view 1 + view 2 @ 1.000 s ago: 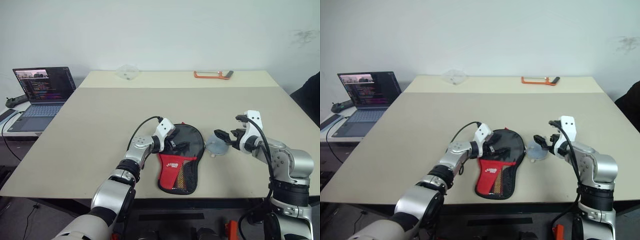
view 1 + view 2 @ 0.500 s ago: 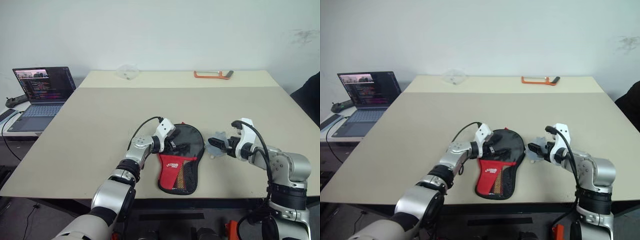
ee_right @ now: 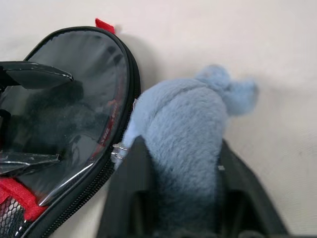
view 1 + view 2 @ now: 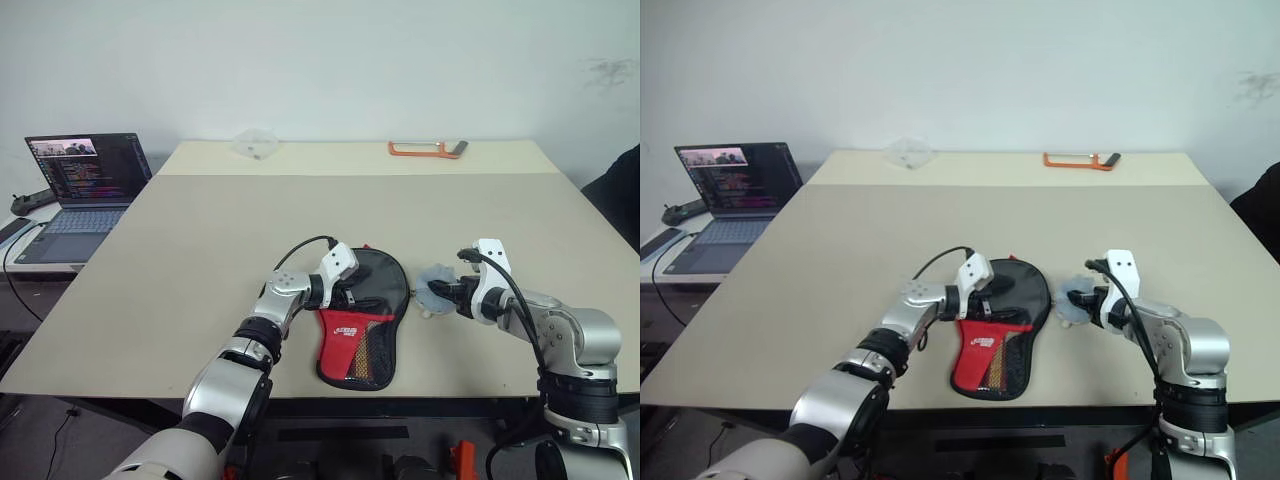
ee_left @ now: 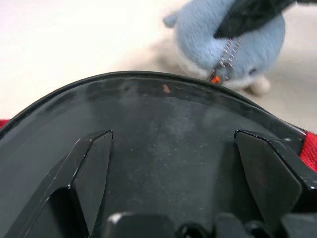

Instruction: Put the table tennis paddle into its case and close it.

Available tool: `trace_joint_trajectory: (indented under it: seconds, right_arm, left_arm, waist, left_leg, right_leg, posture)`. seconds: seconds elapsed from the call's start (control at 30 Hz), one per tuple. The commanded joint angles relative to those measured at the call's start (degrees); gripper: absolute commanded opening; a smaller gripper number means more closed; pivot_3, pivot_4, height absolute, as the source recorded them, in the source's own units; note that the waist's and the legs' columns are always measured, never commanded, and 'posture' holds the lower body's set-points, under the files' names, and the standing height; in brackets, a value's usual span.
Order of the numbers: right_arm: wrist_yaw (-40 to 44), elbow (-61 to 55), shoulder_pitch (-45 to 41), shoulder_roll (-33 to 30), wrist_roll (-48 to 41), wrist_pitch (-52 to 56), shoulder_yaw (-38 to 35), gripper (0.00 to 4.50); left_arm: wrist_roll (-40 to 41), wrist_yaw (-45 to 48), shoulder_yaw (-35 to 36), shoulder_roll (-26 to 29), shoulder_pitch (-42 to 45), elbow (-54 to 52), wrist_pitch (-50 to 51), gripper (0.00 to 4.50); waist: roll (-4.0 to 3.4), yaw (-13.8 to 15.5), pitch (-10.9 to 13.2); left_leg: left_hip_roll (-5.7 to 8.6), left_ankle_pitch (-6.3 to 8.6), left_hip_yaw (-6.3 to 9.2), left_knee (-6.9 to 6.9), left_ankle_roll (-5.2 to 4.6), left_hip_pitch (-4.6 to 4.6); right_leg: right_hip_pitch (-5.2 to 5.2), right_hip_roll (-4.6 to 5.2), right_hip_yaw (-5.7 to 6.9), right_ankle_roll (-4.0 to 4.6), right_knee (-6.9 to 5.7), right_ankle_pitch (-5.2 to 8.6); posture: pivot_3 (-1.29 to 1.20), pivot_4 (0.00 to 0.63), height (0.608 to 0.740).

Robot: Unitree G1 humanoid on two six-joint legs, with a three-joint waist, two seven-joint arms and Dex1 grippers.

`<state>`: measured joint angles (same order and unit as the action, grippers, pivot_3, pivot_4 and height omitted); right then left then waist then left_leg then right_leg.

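The case (image 4: 345, 330), a black pouch with a red mesh panel, lies flat near the table's front edge. The table tennis paddle is hidden; something brownish shows through the mesh. My left gripper (image 4: 365, 297) is open and lies low over the case's round glossy face (image 5: 168, 114), one finger (image 5: 91, 173) to each side. A blue-grey plush charm (image 4: 433, 283) lies just right of the case, joined to its zipper edge (image 3: 119, 148) by a small chain. My right gripper (image 4: 447, 292) is shut on the plush charm (image 3: 183, 124), its fingers (image 3: 133, 193) pressing both sides.
An open laptop (image 4: 85, 185) stands on a side table to the left. At the far edge of the beige table (image 4: 200, 250) lie an orange-handled tool (image 4: 425, 150) and a clear plastic item (image 4: 255, 143). A dark shape (image 4: 622, 190) sits at the right edge.
My right gripper was open beside the plush charm; it has sunk toward it and closed on it. My left gripper has turned a little further over the case's round face.
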<state>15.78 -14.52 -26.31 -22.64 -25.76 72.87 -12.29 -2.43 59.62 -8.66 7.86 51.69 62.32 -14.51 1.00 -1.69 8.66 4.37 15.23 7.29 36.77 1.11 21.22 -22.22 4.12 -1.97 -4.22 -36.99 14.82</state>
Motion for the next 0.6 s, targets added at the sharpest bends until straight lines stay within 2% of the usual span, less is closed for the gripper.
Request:
trace_joint_trajectory:
  seconds: [0.03, 0.23, 0.4, 0.6]
  right_arm:
    - [0.37, -6.04, -0.24, -2.50, -0.37, 0.18, 0.03, 0.41]
    - [1.37, -15.33, 2.71, -5.35, -3.06, 5.62, -0.87, 0.29]
    - [1.63, -23.88, 8.79, -5.75, -5.29, 10.79, -2.39, 0.29]
    - [1.49, -31.85, 13.57, -2.64, -7.12, 16.04, -3.85, 0.29]
  left_arm:
    - [-4.45, 1.20, -4.12, -0.06, -2.81, 4.13, -0.18, 4.30]
    - [-4.69, 1.69, -4.03, -0.55, -2.97, 5.79, -0.59, 4.30]
    - [-5.34, 1.89, -4.54, -0.88, -3.36, 6.76, -0.44, 4.30]
    - [-5.57, 0.99, -4.56, -2.13, -2.84, 7.42, 0.36, 4.30]
  waist:
    - [0.00, 0.00, 0.00]
    - [0.00, 0.14, -0.02]
    - [0.00, 0.37, -0.04]
    - [0.01, 0.70, -0.08]
  left_leg:
    - [0.00, 0.00, 0.00, 0.00, 0.00, -0.01]
    - [-0.01, 0.01, 0.03, 0.00, -0.01, -0.01]
    - [0.00, 0.10, 0.06, 0.00, -0.08, 0.02]
    - [0.01, 0.14, 0.07, 0.01, -0.10, 0.01]
  right_leg:
    - [0.00, 0.00, 0.00, -0.01, 0.00, 0.00]
    - [0.06, 0.01, 0.04, -0.27, 0.03, 0.16]
    - [0.07, 0.04, 0.06, -0.30, 0.08, 0.19]
    - [0.12, 0.07, 0.09, -0.38, 0.11, 0.24]
  posture:
    - [0.00, 0.150, 0.740]
    - [0.00, 0.150, 0.740]
    - [0.00, 0.150, 0.740]
    - [0.00, 0.150, 0.740]
